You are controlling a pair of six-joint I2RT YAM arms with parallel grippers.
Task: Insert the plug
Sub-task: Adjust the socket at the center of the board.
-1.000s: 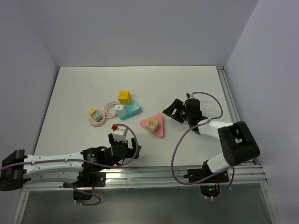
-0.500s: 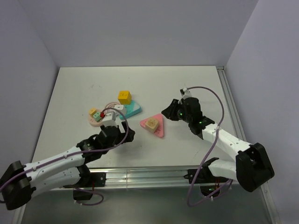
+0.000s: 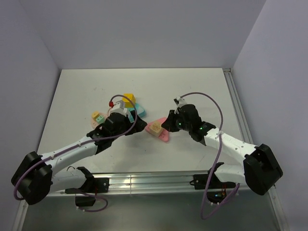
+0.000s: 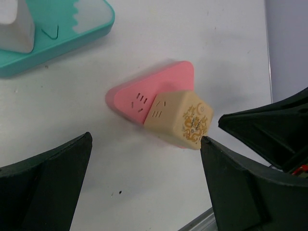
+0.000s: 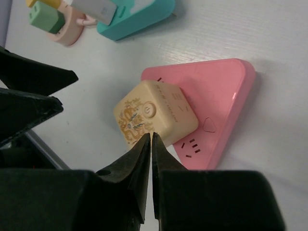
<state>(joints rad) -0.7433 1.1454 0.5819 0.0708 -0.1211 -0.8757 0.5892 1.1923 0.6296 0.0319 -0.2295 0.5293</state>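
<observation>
The plug (image 5: 45,18) is a cream cube resting on a pink triangular socket in the middle of the right wrist view, and it also shows as the plug (image 3: 100,118) near the middle of the top view. Both grippers are near it. My left gripper (image 4: 147,139) is open, hovering just short of the cream cube (image 4: 183,118). My right gripper (image 5: 152,135) is shut with nothing in it, its tips at the cream cube's (image 5: 154,118) near edge.
A teal base (image 4: 72,29) carries a white block (image 4: 14,24). A yellow cube (image 3: 128,97) stands behind my left wrist. The two grippers (image 3: 139,126) (image 3: 166,126) flank the pink socket (image 3: 162,134) closely. A rail (image 3: 231,96) runs along the table's right edge.
My left arm has swung up and right to the pink socket. My right arm has moved left to the same socket, and its jaws have closed.
</observation>
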